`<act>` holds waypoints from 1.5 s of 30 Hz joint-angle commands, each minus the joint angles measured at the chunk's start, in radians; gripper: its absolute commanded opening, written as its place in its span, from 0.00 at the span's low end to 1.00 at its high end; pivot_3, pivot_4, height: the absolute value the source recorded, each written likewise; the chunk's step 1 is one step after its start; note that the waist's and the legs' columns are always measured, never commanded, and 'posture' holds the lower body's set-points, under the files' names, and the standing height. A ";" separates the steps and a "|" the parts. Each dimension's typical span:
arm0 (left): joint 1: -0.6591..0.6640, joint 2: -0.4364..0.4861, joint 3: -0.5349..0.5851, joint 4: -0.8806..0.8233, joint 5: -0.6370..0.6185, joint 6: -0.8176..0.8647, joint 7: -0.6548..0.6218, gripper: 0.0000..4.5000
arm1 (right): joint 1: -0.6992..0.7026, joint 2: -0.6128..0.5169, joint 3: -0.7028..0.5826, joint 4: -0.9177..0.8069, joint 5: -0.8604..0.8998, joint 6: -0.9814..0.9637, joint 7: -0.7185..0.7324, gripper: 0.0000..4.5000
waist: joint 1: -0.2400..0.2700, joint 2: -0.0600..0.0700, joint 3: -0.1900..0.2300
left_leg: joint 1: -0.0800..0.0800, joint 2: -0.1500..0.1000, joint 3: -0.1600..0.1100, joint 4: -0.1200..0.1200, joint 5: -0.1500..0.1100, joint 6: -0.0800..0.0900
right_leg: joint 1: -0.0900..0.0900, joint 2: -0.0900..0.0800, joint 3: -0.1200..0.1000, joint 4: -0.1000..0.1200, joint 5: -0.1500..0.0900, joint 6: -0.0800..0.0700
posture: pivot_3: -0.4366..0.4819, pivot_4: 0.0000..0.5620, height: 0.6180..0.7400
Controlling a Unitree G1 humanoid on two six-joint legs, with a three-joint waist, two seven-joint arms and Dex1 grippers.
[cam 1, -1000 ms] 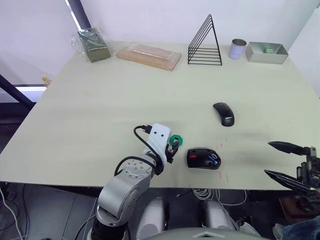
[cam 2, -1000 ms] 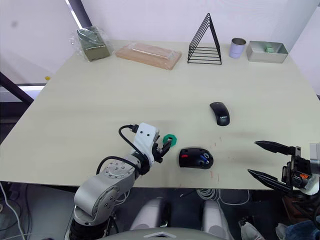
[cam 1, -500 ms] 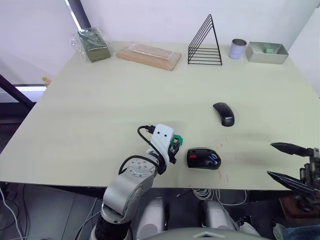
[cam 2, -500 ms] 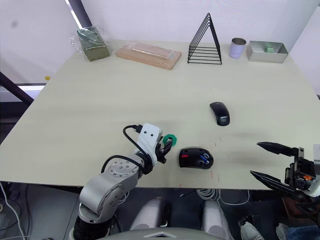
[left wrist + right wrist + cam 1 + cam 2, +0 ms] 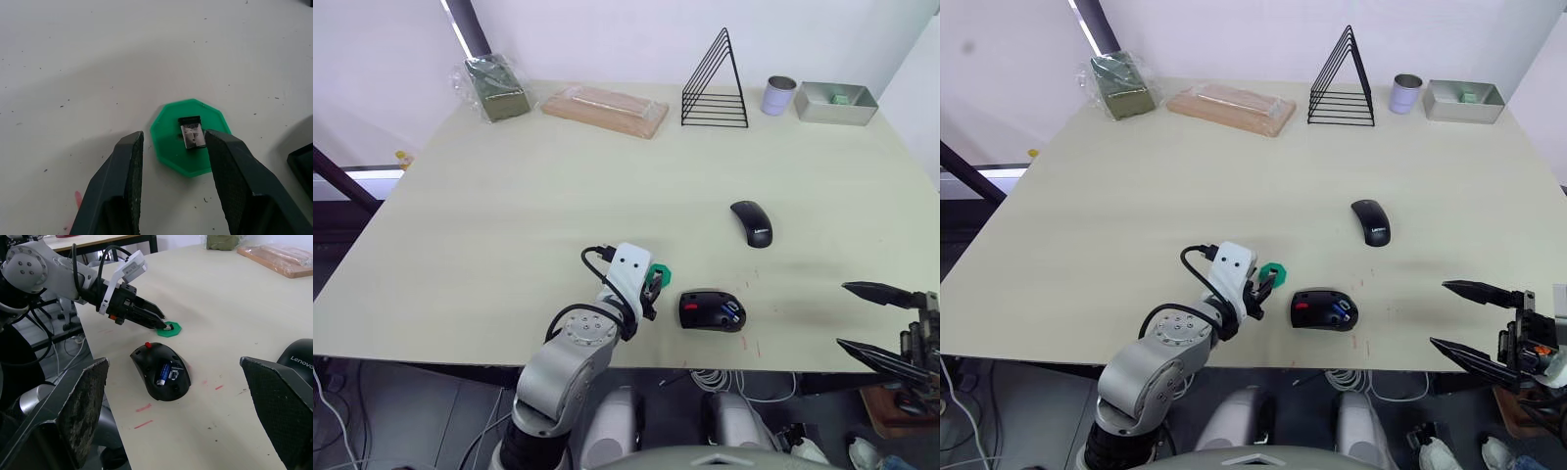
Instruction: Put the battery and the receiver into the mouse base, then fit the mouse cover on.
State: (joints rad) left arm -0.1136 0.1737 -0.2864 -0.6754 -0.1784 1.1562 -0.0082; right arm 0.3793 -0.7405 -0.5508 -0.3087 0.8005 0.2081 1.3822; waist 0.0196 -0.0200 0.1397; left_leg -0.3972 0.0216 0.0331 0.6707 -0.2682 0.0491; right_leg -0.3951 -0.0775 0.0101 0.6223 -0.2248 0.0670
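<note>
The receiver (image 5: pixel 192 134) lies on a flat green disc (image 5: pixel 190 135) near the table's front edge. My left gripper (image 5: pixel 653 284) is open just above the table, its fingers (image 5: pixel 128 161) either side of the disc's near rim. Right of the disc sits the mouse base (image 5: pixel 711 310), red inside, with the blue battery (image 5: pixel 165 374) lying in its compartment. Farther back and to the right, the mouse cover (image 5: pixel 752 223) rests alone on the table. My right gripper (image 5: pixel 876 318) hangs open above the table's front right part, holding nothing.
Along the far edge stand a bagged green block (image 5: pixel 494 88), a wrapped wooden board (image 5: pixel 605 110), a black wire rack (image 5: pixel 715 83), a can (image 5: pixel 779 95) and a metal tray (image 5: pixel 835 102). Small red marks dot the table near the mouse base.
My left gripper has edged forward onto the green disc. The right gripper has drifted slightly outward to the right.
</note>
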 commanded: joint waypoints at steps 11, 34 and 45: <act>-0.025 0.000 -0.037 0.002 0.020 -0.010 -0.021 0.47 | 0.017 0.007 -0.025 -0.047 0.014 -0.009 -0.010 1.00 | 0.000 0.000 0.000 | 0.000 0.000 0.000 0.000 0.000 0.000 | 0.000 0.000 0.000 0.000 0.000 0.000 | 0.48 0.27 1.00; -0.026 0.010 -0.023 -0.040 0.039 -0.010 -0.036 0.47 | 0.020 0.005 -0.016 -0.055 0.015 -0.002 -0.018 1.00 | 0.000 0.000 0.000 | 0.000 0.000 0.000 0.000 0.000 0.000 | 0.000 0.000 0.000 0.000 0.000 0.000 | 0.48 0.27 1.00; -0.011 0.023 -0.014 -0.066 0.025 -0.003 -0.065 0.47 | 0.024 0.007 -0.015 -0.067 0.017 0.007 -0.025 1.00 | 0.000 0.000 0.000 | 0.000 0.000 0.000 0.000 0.000 0.000 | 0.000 0.000 0.000 0.000 0.000 0.000 | 0.48 0.27 1.00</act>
State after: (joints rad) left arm -0.1246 0.1897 -0.3136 -0.6920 -0.1502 1.1603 -0.0643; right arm 0.3968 -0.7349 -0.5507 -0.3459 0.8005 0.2150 1.3628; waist 0.0191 -0.0200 0.1397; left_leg -0.3973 0.0217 0.0329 0.6707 -0.2682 0.0491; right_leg -0.3953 -0.0777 0.0099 0.6224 -0.2248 0.0670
